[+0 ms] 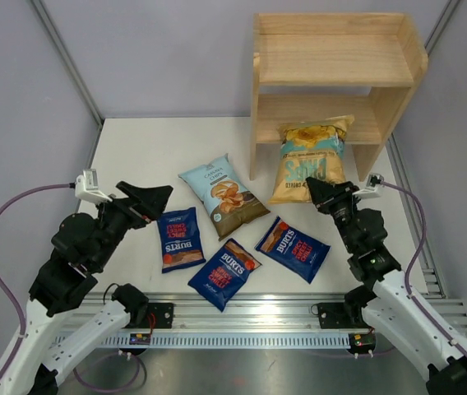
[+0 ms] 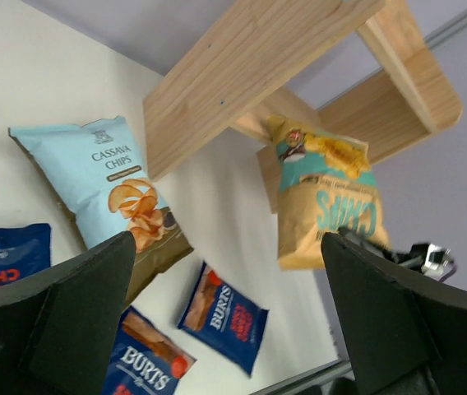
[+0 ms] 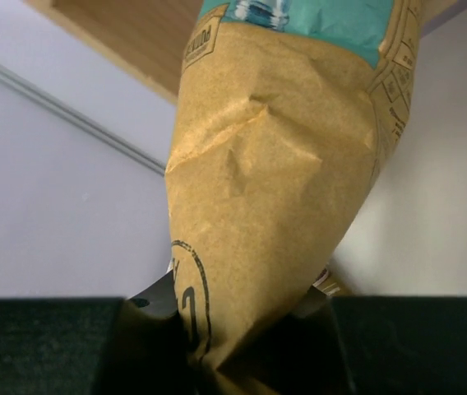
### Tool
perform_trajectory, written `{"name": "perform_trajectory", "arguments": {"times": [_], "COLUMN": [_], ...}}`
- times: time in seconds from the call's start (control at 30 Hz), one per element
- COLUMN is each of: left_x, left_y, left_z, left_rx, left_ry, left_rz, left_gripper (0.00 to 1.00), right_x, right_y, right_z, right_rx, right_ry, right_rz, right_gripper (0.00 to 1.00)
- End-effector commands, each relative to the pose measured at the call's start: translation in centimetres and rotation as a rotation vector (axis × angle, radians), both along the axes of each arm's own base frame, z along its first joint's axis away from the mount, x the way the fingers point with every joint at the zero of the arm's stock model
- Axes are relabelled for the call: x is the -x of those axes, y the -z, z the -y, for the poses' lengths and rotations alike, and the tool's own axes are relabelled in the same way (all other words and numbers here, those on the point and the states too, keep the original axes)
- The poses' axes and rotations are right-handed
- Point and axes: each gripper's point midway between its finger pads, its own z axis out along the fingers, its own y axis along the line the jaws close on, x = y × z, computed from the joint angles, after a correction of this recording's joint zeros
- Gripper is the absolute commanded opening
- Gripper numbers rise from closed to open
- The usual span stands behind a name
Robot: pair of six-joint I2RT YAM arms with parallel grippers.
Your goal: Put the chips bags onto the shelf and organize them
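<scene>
The right claw (image 3: 238,309) pinches the bottom edge of a golden-yellow crisp bag (image 1: 309,156) printed "CHIPS" in teal. The bag's top edge rests inside the lower tier of the light natural-wood two-tier shelf (image 1: 332,58) at upper right, and its base juts past the tier's front edge.

At centre left the left claw (image 1: 158,197) hovers with its jaws spread wide and nothing between them, high above the bags on the table.

A pale blue bag with a brown base (image 1: 221,193), labelled "CASSAVA CHIPS", lies at mid-frame, near the shelf's left side panel but apart from it. Below it, three dark blue "BURTS" packets lie flat in a loose row: the left packet (image 1: 179,239), the middle packet (image 1: 224,273) and the right packet (image 1: 293,248).

Bare white tabletop (image 1: 135,148) stretches across the upper left.
</scene>
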Motion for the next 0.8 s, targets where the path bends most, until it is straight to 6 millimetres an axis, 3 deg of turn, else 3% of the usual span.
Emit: {"name": "perform_trajectory", "arguments": {"times": [0.0, 0.03, 0.07, 0.1, 0.13, 0.17, 0.2, 0.3, 0.33, 0.5, 0.53, 0.57, 0.77], "left_x": [1.2, 1.4, 1.8, 2.0, 2.2, 2.6, 2.9, 3.7, 3.8, 4.3, 4.3, 4.3, 4.1], "left_y": [0.7, 0.8, 0.6, 0.9, 0.9, 1.2, 1.1, 1.2, 1.3, 2.2, 2.8, 3.0, 4.7], "left_z": [0.4, 0.5, 0.9, 1.1, 1.2, 1.7, 1.7, 1.5, 1.5, 0.9, 0.9, 0.8, 0.4], "left_rx": [-0.158, -0.174, -0.195, -0.217, -0.231, -0.257, -0.271, -0.313, -0.323, -0.382, -0.391, -0.402, -0.450], "left_ry": [0.093, 0.109, 0.146, 0.167, 0.184, 0.225, 0.241, 0.272, 0.278, 0.291, 0.293, 0.292, 0.285], "left_rz": [0.011, 0.009, 0.022, 0.016, 0.017, 0.020, 0.023, 0.036, 0.039, 0.044, 0.035, 0.035, 0.027], "left_gripper": [0.99, 0.99, 0.99, 0.99, 0.99, 0.99, 0.99, 0.99, 0.99, 0.99, 0.99, 0.99, 0.99], "right_x": [-0.9, -1.0, -2.1, -3.6, -3.6, -4.3, -6.1, -8.6, -9.1, -12.6, -13.0, -13.9, -15.6], "right_y": [-6.2, -7.3, -7.7, -6.7, -7.3, -7.9, -6.7, -6.3, -7.3, -5.7, -6.0, -4.6, -2.4], "right_z": [-0.1, -0.6, 0.6, 0.6, 0.0, 0.6, 2.2, 4.4, 4.4, 7.0, 7.7, 8.0, 10.8], "right_rx": [-0.081, -0.071, -0.078, -0.072, -0.068, -0.107, -0.120, -0.128, -0.119, -0.184, -0.188, -0.216, -0.290], "right_ry": [-0.075, -0.128, -0.105, -0.121, -0.198, -0.208, -0.175, -0.170, -0.191, -0.187, -0.192, -0.190, -0.083], "right_rz": [0.128, 0.143, 0.143, 0.094, 0.096, 0.105, 0.060, 0.032, 0.038, -0.066, -0.076, -0.133, -0.216], "right_gripper": [0.21, 0.21, 0.21, 0.21, 0.21, 0.21, 0.21, 0.21, 0.21, 0.24, 0.26, 0.29, 0.45]}}
